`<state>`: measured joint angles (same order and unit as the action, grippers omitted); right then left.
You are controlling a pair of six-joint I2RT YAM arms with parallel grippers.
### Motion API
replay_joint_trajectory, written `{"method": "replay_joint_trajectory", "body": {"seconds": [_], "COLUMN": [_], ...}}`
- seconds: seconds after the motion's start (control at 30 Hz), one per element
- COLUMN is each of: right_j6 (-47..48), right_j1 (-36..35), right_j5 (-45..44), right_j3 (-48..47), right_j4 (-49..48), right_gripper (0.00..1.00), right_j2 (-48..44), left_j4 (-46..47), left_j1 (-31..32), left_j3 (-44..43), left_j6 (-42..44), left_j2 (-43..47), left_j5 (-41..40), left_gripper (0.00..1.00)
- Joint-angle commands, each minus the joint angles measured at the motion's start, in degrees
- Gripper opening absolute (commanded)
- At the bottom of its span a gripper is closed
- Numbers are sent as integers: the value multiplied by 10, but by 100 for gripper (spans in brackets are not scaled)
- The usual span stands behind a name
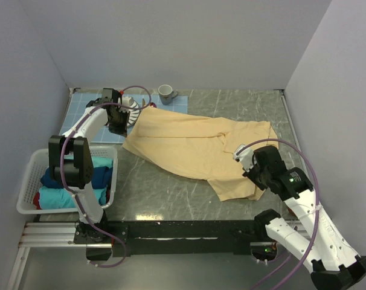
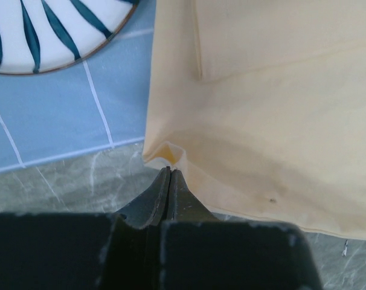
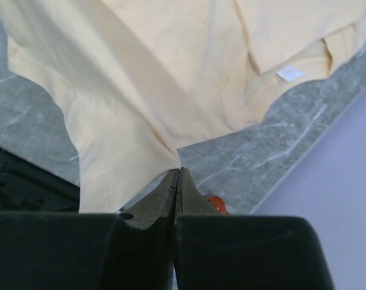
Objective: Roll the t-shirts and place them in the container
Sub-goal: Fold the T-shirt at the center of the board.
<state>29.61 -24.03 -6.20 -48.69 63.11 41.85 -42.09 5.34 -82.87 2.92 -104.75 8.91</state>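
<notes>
A large pale yellow t-shirt lies spread across the marble table, its white neck label showing in the right wrist view. My left gripper is shut on the shirt's left corner, beside the placemat. My right gripper is shut on the shirt's near right edge, and the cloth pulls up into the jaw tips and drapes down to the left. Teal and navy t-shirts lie bundled in a basket.
The white basket stands at the front left. A light blue grid placemat at the back left carries a striped plate. A mug stands behind the shirt. A small orange-red thing shows by the right jaws.
</notes>
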Motion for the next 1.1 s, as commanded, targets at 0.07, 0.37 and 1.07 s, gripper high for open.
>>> {"method": "replay_joint_trajectory", "body": {"seconds": [0.07, 0.37, 1.07], "right_j6": [-6, -3, -6], "right_j1": [74, 179, 269], "right_j5": [-26, -3, 25], "right_j3": [-14, -54, -106], "right_j4": [-69, -121, -179], "right_gripper": [0, 0, 0], "right_j2": [-12, 62, 213], "left_j4": [-29, -28, -17], "left_j1": [6, 6, 34], "left_j3": [-72, -126, -308], "left_j6": [9, 5, -1], "left_j2": [-39, -78, -208], "left_j5": [-2, 9, -1], "left_gripper": [1, 1, 1]}}
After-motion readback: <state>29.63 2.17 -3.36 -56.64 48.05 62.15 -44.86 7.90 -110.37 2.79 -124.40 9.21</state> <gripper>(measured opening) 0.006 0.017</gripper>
